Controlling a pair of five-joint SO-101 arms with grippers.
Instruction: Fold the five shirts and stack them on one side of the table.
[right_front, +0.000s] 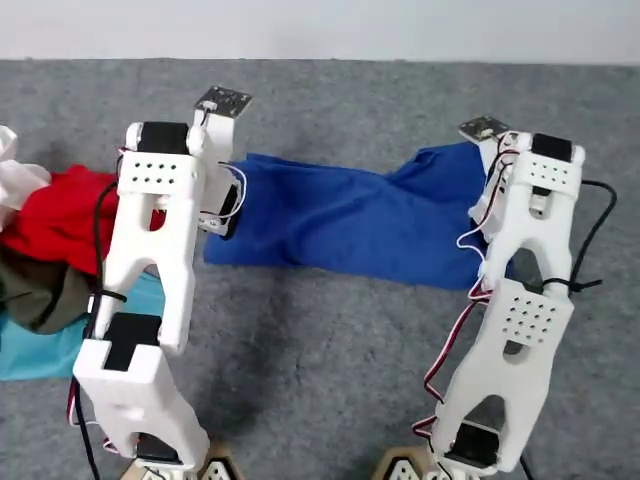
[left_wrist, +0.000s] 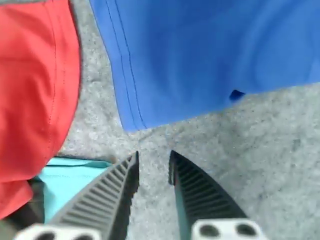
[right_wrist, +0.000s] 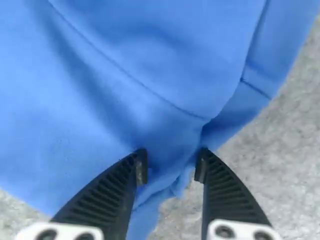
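Task status: early stage, with no folded shirt and no stack visible anywhere on the grey table (right_front: 330, 380). The blue shirt (right_front: 350, 220) is the item in work. It lies spread lengthwise across the middle of the table between the two arms, loosely flattened and creased, with no complete fold made. At the table edge on the left arm's side, four other garments lie in a heap. They are a red shirt (right_front: 55, 225) on top, a teal shirt (right_front: 40, 350) lying flat at the near edge of the heap, a dark olive shirt (right_front: 35, 290) bunched between them, and a white shirt (right_front: 15, 180) crumpled at the far edge. None of these four is folded; all are judged to be waiting their turn. The right gripper (right_wrist: 170, 160) is down on its end of the blue shirt with jaws spread. A ridge of blue cloth sits between the jaws, and they are not pinched on it. The left gripper (left_wrist: 153, 159) hangs over bare table just beside the corner hem at the other end of the blue shirt. Its jaws are slightly parted and hold nothing. Outstanding work, as judged: grasp both ends, fold the blue shirt, place it at one side, then repeat for the four heaped garments.
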